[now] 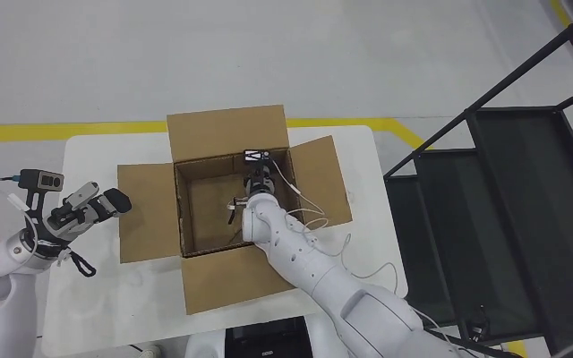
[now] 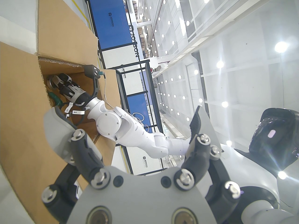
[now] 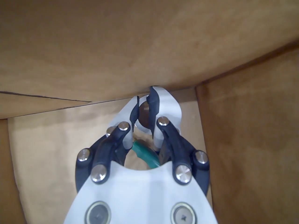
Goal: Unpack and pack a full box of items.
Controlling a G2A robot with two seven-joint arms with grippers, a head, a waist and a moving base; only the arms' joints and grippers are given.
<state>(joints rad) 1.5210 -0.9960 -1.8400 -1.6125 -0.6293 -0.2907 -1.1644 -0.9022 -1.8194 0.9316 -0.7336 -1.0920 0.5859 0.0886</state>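
Gripping a small round grey item, the right tool sits deep inside the open brown cardboard box, w/ its tips close up to a box wall and a corner just off to one side. The fingers look closed on the item from both sides. Can't tell exactly what it is: a disc or short cylinder, metal-looking. Just behind the fingers, under the tool's palm, lies a green handle-shaped item. It's apart from the pads and, as far as I can tell, lying on the box floor.

The left tool has its fingers spread wide w/ nothing btwn them. It's held outside the box, beside the nearest side flap, above the white worktop and well apart from the right tool.

Step, as I read it: unpack phase, w/ the pick made and the lift-out not yet done. I see two items in the box, so prob. late in unpacking, but the arm hides part of the floor, so not sure.

Next move calls for:
- A straight lift up, clear of the walls, w/o the wrist catching the rim or flaps.
- A firm grip, since a smooth round item could slip or turn btwn the pads.
- A set-down spot on the worktop, outside the flaps.

The green item is likely next. It's right under the tool, so take care it isn't dragged along on the way up.
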